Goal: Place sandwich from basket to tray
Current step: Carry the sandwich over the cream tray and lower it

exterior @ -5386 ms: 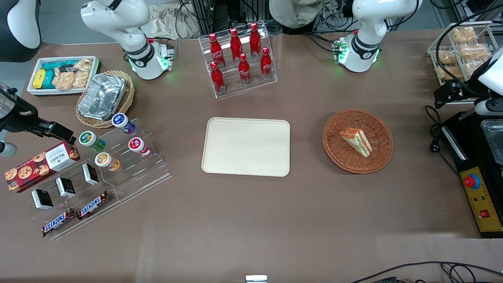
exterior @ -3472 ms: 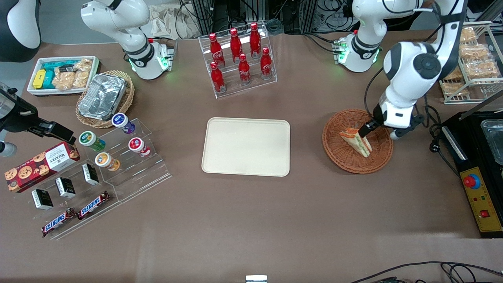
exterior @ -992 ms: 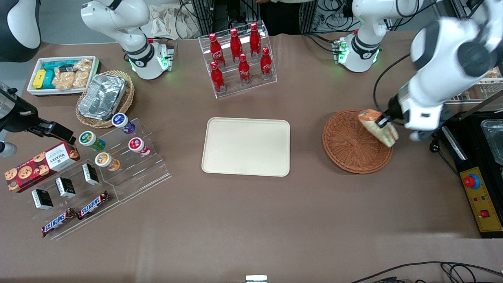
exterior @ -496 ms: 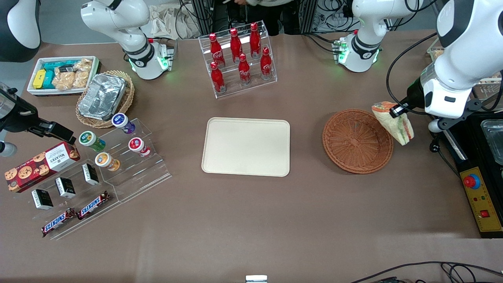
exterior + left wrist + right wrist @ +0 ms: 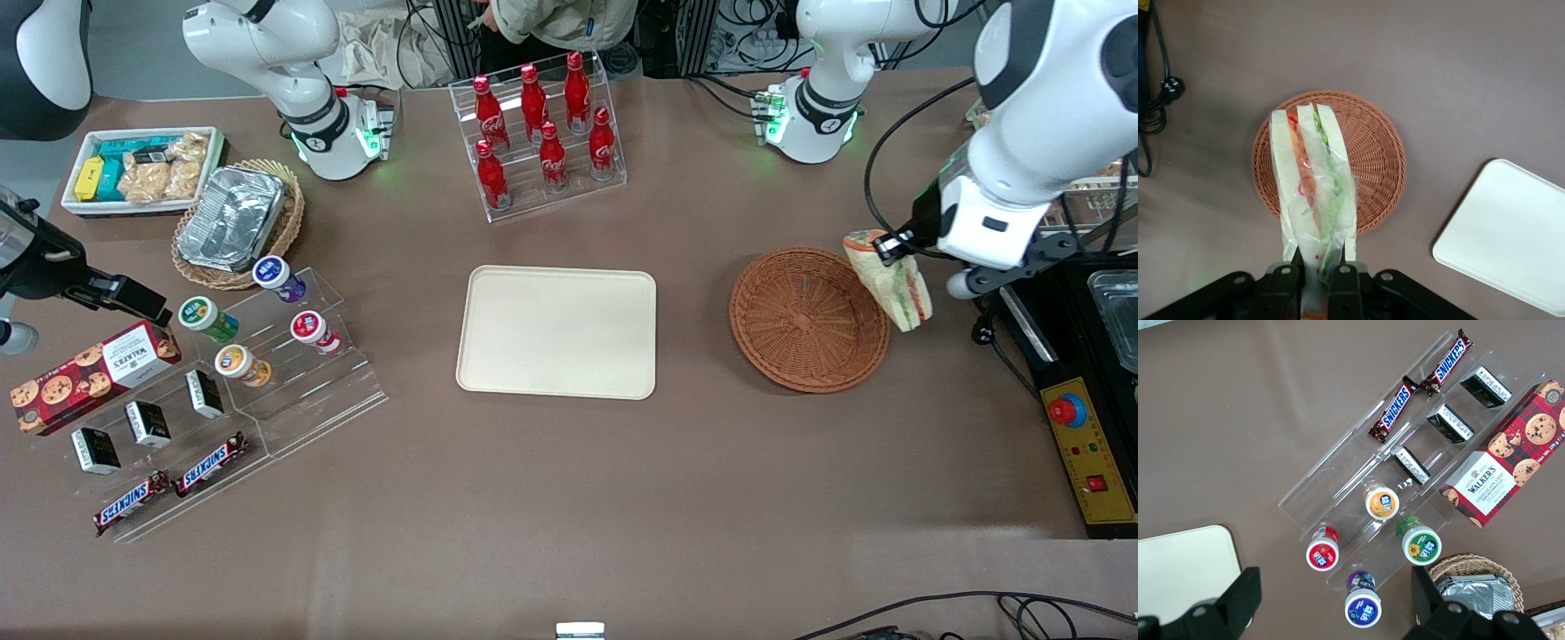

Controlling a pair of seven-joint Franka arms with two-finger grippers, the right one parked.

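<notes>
Front view: the gripper [image 5: 892,250] hangs in the air above the working-arm edge of the basket [image 5: 807,318], its fingers clamped on the upper end of the sandwich [image 5: 889,278]. The sandwich is clear of the basket and hangs tilted, its lower tip beyond the basket's rim. The basket rests on the brown bench [image 5: 551,498], with nothing in it. The tray [image 5: 557,331] lies flat near the middle of the bench, well apart from the basket, toward the parked arm's end. A clear rack of red bottles [image 5: 539,133] stands farther from the camera than the tray.

Left wrist view: the two black fingers [image 5: 1287,283] press on the sandwich [image 5: 1313,183] from either side, pale bread outermost, orange-red and green layers between, under a clear wrap. Below it lies the basket [image 5: 1371,153], partly covered by the sandwich. A corner of the tray [image 5: 1511,233] shows on the bench [image 5: 1438,67].

Right wrist view: snack bars, small boxes and lidded cups sit on a clear stepped stand [image 5: 1358,493], beside a red cookie box [image 5: 1508,467].
</notes>
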